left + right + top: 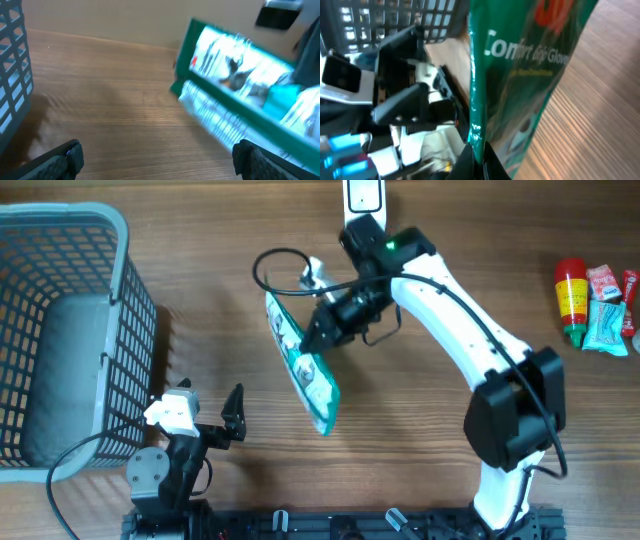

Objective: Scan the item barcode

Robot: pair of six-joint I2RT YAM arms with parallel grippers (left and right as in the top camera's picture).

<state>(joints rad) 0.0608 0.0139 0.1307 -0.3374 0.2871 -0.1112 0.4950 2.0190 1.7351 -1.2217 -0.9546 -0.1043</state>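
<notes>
The item is a flat green and white packet of gloves [302, 364] [240, 90] [520, 75], held edge-up and tilted above the middle of the table. My right gripper [312, 337] [479, 160] is shut on the packet's upper edge, its black fingers pinching the green seam. At the table's front left, my left gripper [238, 412] [157, 157] stands wide open, nothing between its fingers [257, 160]. It points toward the packet, which hangs just beyond its right finger. No barcode can be made out on the blurred packet faces.
A large grey mesh basket [60, 320] [12, 75] stands at the left. Small packets and a red bottle [572, 295] lie at the far right edge. A black cable [275, 265] loops near the right arm. A white device [362, 195] sits at the back centre.
</notes>
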